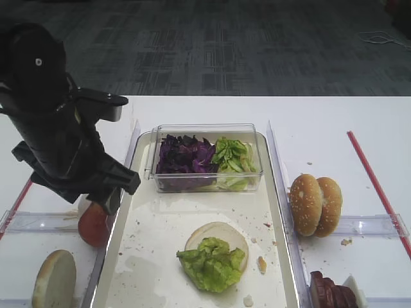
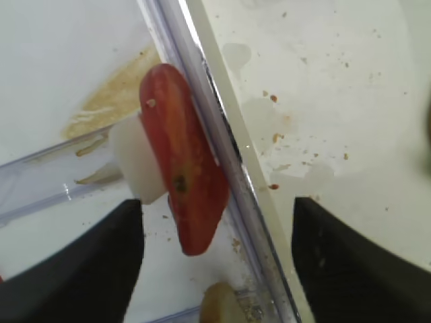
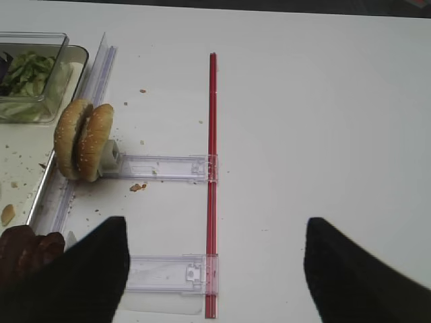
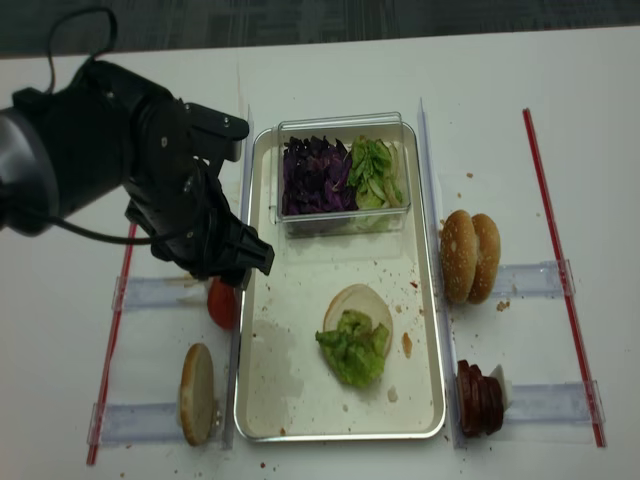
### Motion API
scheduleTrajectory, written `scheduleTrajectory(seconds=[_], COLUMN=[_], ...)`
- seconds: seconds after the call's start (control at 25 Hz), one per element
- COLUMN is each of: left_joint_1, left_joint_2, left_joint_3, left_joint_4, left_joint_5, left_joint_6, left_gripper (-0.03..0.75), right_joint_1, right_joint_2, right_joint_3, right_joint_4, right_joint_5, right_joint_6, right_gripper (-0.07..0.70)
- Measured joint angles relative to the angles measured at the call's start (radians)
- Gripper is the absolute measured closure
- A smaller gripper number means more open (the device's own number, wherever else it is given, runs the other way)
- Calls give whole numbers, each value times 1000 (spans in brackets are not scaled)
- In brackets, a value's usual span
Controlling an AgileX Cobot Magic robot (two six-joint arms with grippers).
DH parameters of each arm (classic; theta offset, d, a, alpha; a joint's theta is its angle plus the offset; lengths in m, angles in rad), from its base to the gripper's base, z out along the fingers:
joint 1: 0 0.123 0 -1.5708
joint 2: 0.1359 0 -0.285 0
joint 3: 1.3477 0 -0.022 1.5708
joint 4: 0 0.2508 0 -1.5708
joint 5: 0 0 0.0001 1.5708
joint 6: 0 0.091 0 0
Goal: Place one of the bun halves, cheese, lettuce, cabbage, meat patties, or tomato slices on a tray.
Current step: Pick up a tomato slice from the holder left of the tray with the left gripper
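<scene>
A tomato slice (image 2: 182, 168) stands on edge against a white block (image 2: 137, 160), just outside the tray (image 2: 323, 101) rim. My left gripper (image 2: 215, 259) hangs over it, open, with the slice's lower tip between the fingers (image 2: 74, 269) and untouched. From above, the left arm (image 1: 61, 128) hides only part of the tomato slice (image 1: 94, 224). On the tray (image 1: 160, 256) lies a pale bun half (image 1: 218, 235) under lettuce (image 1: 212, 263). My right gripper (image 3: 212, 269) is open over bare table, holding nothing.
A clear tub (image 1: 205, 157) of purple cabbage (image 1: 186, 156) and green strips sits at the tray's far end. Sesame bun halves (image 1: 314, 205) and meat patties (image 1: 331, 292) stand right of the tray. Another bun half (image 1: 54, 279) stands front left. Red strips (image 3: 213, 168) and clear holders (image 3: 161, 167) lie on the table.
</scene>
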Motion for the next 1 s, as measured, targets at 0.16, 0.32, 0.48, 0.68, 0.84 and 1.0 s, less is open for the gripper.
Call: scheduleTrajectory(seconds=[0.16,0.32,0.48,0.68,0.84,1.0], left_joint_1=[0,0,0,0,0,0], left_joint_2=[26,41,69,70,84,93], left_joint_3=[0,0,0,0,-2,-2], left_joint_4=[0,2,2,3,3,4], left_joint_5=[-9,-15,-17,-25,-27,-29], left_joint_6=[0,0,0,0,0,0], left_gripper=[283,323,336,352,381,388], right_joint_1=[0,0,0,0,0,0], right_joint_2=[0,0,0,0,0,0], right_joint_3=[0,0,0,0,0,0], right_joint_4=[0,0,0,0,0,0], right_joint_5=[0,0,0,0,0,0], right_joint_6=[0,0,0,4,4,4], right_gripper=[58,58,58,58,58,58])
